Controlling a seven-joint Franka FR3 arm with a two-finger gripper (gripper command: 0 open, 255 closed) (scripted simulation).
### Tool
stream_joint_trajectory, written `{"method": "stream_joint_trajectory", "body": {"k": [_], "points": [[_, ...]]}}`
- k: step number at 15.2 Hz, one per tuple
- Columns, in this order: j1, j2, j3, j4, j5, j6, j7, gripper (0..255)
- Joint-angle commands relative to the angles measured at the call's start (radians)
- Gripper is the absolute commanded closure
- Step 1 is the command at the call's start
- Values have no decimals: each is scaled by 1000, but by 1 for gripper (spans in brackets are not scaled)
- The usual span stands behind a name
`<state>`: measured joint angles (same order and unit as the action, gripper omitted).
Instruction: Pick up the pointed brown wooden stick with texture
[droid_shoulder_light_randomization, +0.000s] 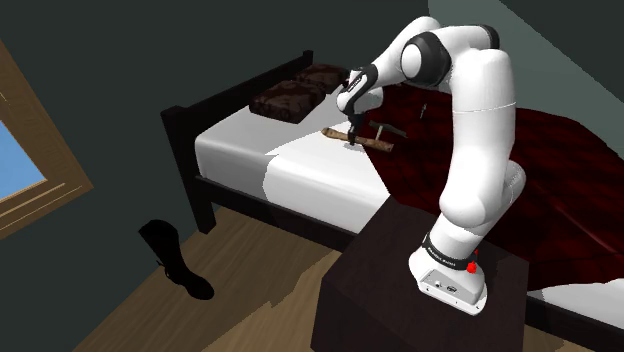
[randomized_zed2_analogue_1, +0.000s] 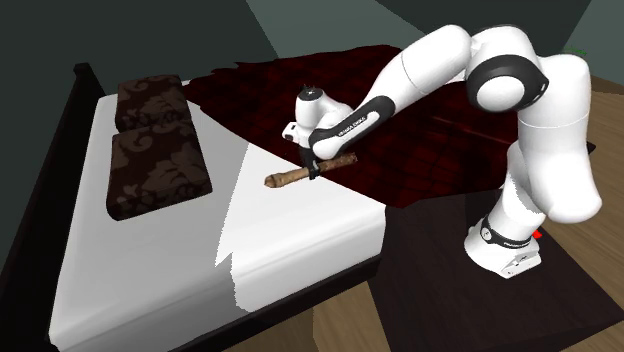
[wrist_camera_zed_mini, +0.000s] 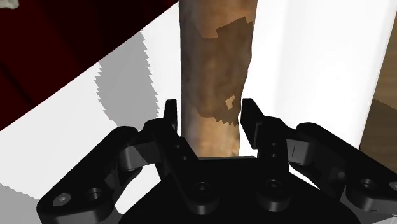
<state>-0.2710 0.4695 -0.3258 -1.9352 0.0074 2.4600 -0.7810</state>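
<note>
Bedroom in a home, as I am viewing it from the remote station.

I am seeing a dark-framed bed (droid_shoulder_light_randomization: 180, 135) carrying a white sheet (droid_shoulder_light_randomization: 320, 180), a dark red quilted blanket (droid_shoulder_light_randomization: 560, 170) and two brown patterned pillows (randomized_zed2_analogue_1: 155, 175). A wooden-framed window (droid_shoulder_light_randomization: 20, 160) is showing blue in the dark wall (droid_shoulder_light_randomization: 120, 60). A black boot (droid_shoulder_light_randomization: 170, 260) is standing on the wooden plank floor (droid_shoulder_light_randomization: 250, 265) beside the bed.

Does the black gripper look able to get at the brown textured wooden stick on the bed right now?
Likely yes: the gripper is down over the brown textured wooden stick, its fingers open on both sides, and nothing on the white sheet blocks it.
</note>
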Motion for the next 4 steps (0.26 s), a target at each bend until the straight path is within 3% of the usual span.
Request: {"method": "stream_joint_trajectory", "body": {"k": [1, 4], "points": [[3, -19, -4, 2, -5, -20, 1, 255], [5, -29, -6, 4, -9, -32, 1, 255]]}}
